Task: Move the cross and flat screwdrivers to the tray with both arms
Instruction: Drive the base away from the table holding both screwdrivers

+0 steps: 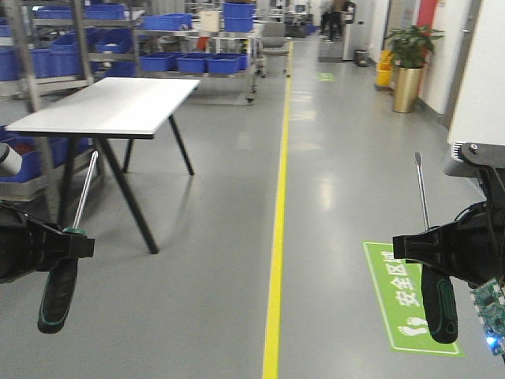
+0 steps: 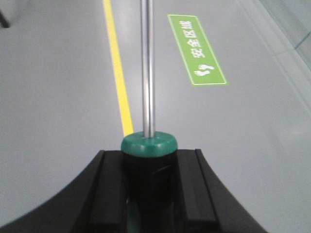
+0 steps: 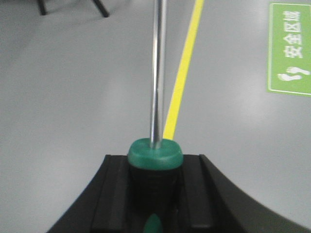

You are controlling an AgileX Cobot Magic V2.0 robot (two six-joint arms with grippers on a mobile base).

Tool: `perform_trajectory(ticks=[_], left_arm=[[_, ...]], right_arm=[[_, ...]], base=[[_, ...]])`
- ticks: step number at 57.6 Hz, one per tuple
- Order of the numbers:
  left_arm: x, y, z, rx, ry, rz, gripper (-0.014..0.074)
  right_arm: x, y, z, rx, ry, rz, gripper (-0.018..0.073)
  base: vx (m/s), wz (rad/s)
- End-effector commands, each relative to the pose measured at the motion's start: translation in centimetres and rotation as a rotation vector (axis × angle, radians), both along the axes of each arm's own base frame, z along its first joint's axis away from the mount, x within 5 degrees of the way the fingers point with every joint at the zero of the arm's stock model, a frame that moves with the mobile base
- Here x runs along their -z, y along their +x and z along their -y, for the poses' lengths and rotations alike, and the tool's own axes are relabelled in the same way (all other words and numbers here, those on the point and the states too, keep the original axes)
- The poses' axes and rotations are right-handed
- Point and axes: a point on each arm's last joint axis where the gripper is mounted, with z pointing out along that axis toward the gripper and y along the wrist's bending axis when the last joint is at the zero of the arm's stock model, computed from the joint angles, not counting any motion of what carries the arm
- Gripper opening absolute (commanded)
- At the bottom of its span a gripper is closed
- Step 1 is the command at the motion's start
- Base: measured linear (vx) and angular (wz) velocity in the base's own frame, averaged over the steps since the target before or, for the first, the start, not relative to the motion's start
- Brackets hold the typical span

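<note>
Left gripper (image 1: 69,243) clamped on left screwdriver (image 1: 58,294), shaft up, tilted | right gripper (image 1: 428,249) clamped on right screwdriver (image 1: 439,306), shaft up | white table (image 1: 118,106) beyond | yellow line (image 1: 278,237) between

1. The left hand (image 1: 73,242) reaches in from the lower left edge, its jaws clamped just under the collar of the left screwdriver (image 1: 57,298), whose shaft tilts up and to the right.
2. The right hand (image 1: 424,249) reaches in from the right edge, clamped the same way on the right screwdriver (image 1: 439,304), whose shaft stands nearly upright.
3. A green circuit board (image 1: 489,304) shows at the right wrist.
</note>
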Motion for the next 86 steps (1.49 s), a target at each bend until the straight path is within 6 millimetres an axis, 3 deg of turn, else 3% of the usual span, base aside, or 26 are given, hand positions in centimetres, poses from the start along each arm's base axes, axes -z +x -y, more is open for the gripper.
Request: perform_trajectory(ticks=[1,40,86], left_arm=[[-2.35,-0.36,0.00,-0.035,-0.053,0.112,-0.0001],[-2.35,-0.36,0.00,-0.035,-0.053,0.112,-0.0001],[-2.35,-0.37,0.01,-0.034,-0.054,0.111,-0.0001]], right_arm=[[-2.54,-0.31,0.13,-0.003,0.022,0.147,-0.0008],[-2.54,-0.31,0.13,-0.003,0.022,0.147,-0.0008],[-2.54,-0.29,0.20,-0.002,0.012,0.149,-0.0008]], base=[[0.28,-0.41],[0.34,-0.11],[0.46,0.60]])
